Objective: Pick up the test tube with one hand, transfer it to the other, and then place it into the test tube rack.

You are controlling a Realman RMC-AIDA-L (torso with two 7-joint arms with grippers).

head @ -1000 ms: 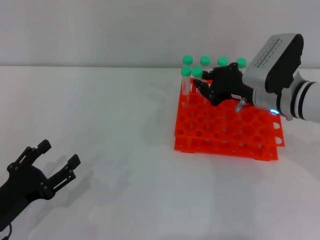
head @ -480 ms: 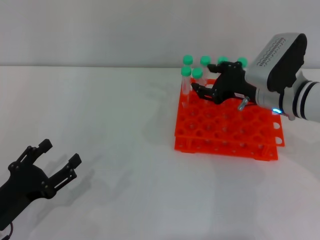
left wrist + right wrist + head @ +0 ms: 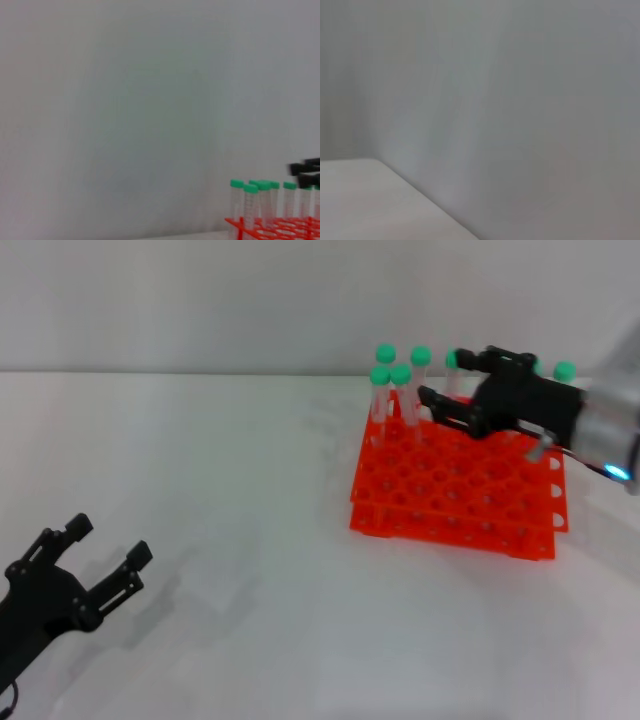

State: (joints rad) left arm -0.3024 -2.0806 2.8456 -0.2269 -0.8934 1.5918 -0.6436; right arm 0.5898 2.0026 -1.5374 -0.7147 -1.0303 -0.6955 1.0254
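Right hand: right hand [image 3: 440,380] is hovering over the far rows of the test tube rack [image 3: 455,502], toward the far right corner of the desk [image 3: 250,540]; its fingers are standing apart and gripping nothing.
Left hand: left hand [image 3: 105,555] is sitting low by the near left corner of the desk, well apart from the rack, fingers spread wide and holding nothing.
Test tube rack: orange-red, standing on the right part of the desk, also showing in the left wrist view [image 3: 272,227].
Test tube: green-capped tubes [image 3: 381,398] are standing upright in the rack's far rows; which one is the task's own, I cannot tell. The nearest tubes are standing just left of the right hand's fingertips, not touching them.
Right wrist view: only blank wall and a strip of desk are showing.
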